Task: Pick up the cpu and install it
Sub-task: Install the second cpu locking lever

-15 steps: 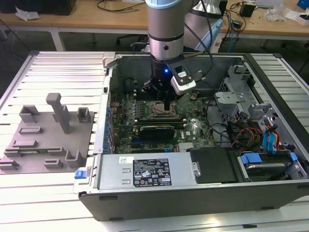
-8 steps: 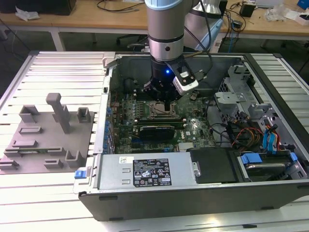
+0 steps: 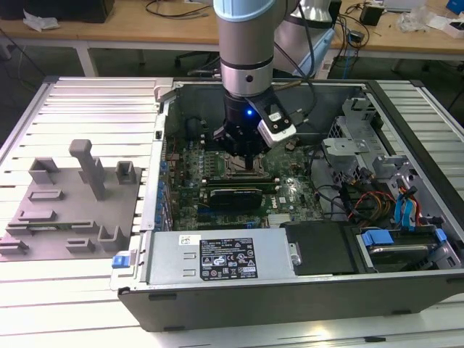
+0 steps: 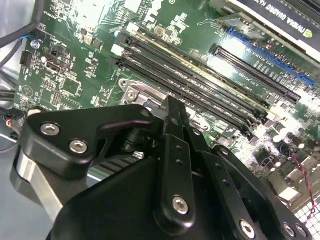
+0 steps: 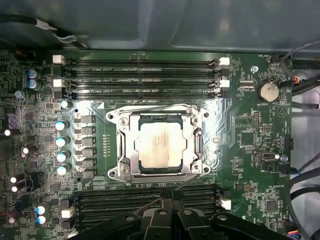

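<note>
Slatted metal surface (image 3: 87, 109) carries an open computer case (image 3: 290, 290). Gripper (image 3: 243, 156) hangs low over the motherboard (image 5: 240, 135); its fingers are shut. Cpu (image 5: 161, 145) lies seated in the metal-framed socket (image 5: 125, 150), apart from the gripper. Grey tray (image 3: 72, 210) sits at the exterior view's left.

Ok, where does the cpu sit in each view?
First wrist view: the cpu lies inside the socket, mid-picture.
Exterior view: hidden beneath the gripper, which hangs over the socket.
Second wrist view: hidden behind the gripper; a socket corner peeks out.
Shared landmark: the socket's metal frame.
</note>
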Controlling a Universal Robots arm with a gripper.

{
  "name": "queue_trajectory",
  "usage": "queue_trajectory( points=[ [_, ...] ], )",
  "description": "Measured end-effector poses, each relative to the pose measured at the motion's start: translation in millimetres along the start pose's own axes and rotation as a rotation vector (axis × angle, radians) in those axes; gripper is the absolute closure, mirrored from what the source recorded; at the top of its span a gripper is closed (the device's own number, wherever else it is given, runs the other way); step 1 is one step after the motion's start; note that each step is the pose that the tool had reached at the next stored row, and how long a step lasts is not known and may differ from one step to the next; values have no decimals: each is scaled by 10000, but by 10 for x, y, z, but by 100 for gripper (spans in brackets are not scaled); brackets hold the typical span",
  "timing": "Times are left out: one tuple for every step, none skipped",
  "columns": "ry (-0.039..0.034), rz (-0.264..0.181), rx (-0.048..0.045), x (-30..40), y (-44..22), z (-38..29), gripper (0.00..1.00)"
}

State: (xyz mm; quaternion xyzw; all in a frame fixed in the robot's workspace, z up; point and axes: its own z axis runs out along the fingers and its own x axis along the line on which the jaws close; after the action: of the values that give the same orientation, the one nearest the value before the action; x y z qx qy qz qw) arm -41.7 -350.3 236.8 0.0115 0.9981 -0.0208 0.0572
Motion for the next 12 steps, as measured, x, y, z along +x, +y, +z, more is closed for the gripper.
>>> queue_trajectory(
  points=[
    [0, 0, -1, 10, -12, 1, 89],
    [-1, -1, -2, 18, -16, 2, 89],
    [-1, -1, -1, 29, -16, 3, 89],
    [0, -2, 0, 38, -16, 4, 89],
    [0, -2, 0, 48, -17, 8, 89],
    [-3, -10, -5, 74, -17, 11, 89],
    [-4, -16, -8, 94, -18, 11, 89],
    [-6, -22, -17, 122, -19, 12, 89],
    [-7, -25, -22, 144, -20, 19, 89],
    [-5, -27, -20, 151, -20, 32, 89],
    [-6, -27, -21, 156, -19, 44, 89],
    [-6, -27, -22, 168, -19, 61, 89]
  ],
)
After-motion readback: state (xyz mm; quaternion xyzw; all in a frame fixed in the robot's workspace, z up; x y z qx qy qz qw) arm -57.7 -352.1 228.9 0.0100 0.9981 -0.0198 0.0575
